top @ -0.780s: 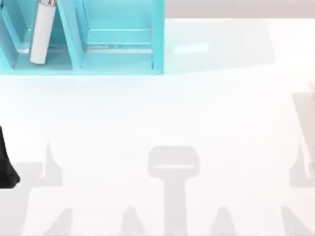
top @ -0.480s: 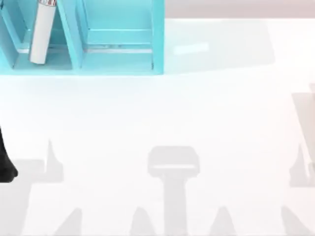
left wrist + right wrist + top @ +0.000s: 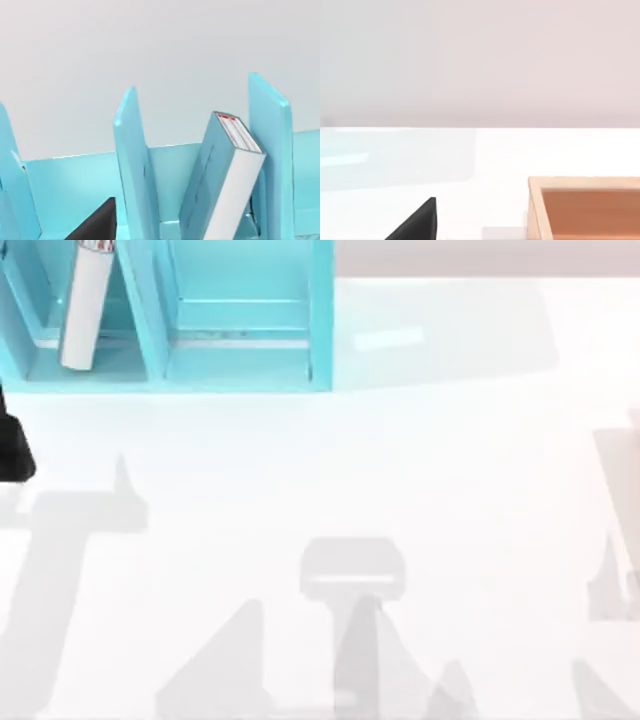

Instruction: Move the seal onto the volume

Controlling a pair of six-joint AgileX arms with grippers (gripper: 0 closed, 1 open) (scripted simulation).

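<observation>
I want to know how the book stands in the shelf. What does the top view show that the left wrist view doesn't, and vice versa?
Top view: the white table spreading right of the shelf unit, crossed by grey shadows. Left wrist view: the volume tilted between two dividers, its teal cover facing the camera. Both: the shelf unit, the volume's white page edges, and a dark part of the left end effector.

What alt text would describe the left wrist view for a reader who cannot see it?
A teal-covered book with white page edges leans tilted between two upright dividers of a teal shelf unit. A dark part of the left gripper shows at the lower edge, before a plain pale background.
</observation>
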